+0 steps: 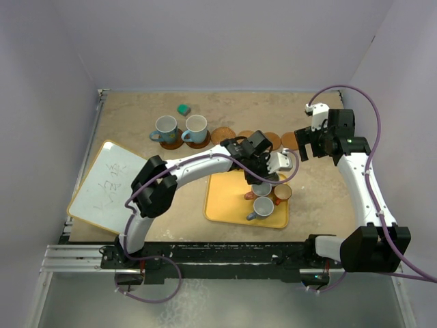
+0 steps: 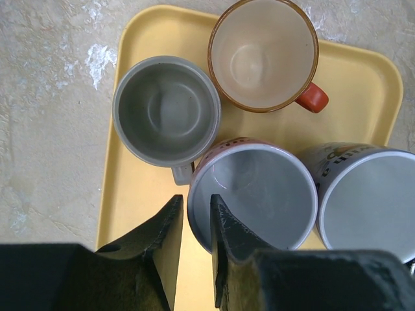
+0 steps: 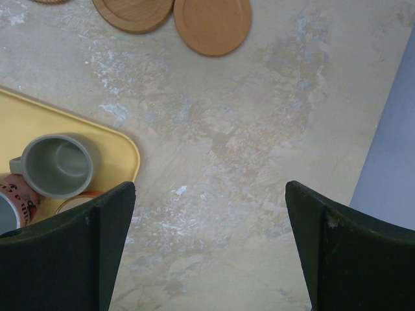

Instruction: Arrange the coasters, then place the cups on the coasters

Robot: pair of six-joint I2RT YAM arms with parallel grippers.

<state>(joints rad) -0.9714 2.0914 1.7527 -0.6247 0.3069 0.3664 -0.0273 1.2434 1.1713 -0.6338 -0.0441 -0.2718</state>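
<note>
Blue cups, both of them, sit on coasters beyond the tray; we've got four more waiting on the tray. Our left claw pinches a pale cup there, while the right claw hangs released beside the tray.

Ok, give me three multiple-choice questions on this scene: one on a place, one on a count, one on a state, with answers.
1. Where does the small grey mug stand? A on the white board; B on the yellow rectangular tray; C on the teal block.
2. How many mugs stand on round brown wooden coasters? A none; B four; C two.
3. How is the right gripper? A open, empty; B shut on a coaster; C shut on a mug.
Answers: 1 B, it sits within the tray's rim. 2 C, only the two large blue mugs rest on discs. 3 A, its fingers stand wide apart over bare tabletop.
</note>
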